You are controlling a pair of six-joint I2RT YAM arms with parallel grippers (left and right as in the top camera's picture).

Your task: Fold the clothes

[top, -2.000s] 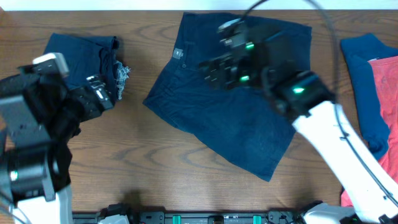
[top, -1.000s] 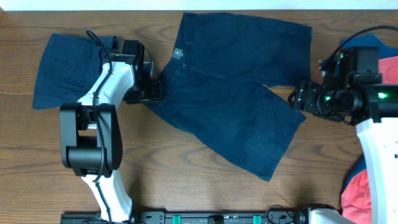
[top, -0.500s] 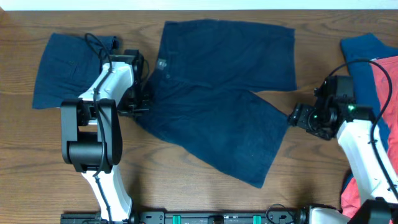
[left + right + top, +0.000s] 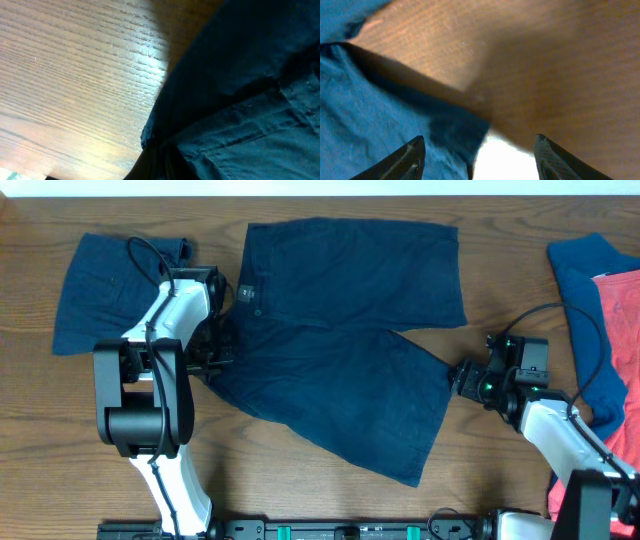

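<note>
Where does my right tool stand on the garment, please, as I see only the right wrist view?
Observer: Your right tool is open at the hem corner of one leg of the wide dark navy cotton shorts, which lie spread on the brown wooden table.
Operator: Thank you. What is the left tool doing?
Observer: The left tool is shut on the shorts' waistband edge, on the opposite side.
Operator: Are other garments nearby?
Observer: A folded navy garment lies at the table's left end. A blue garment and a coral-red garment lie at its right end.
</note>
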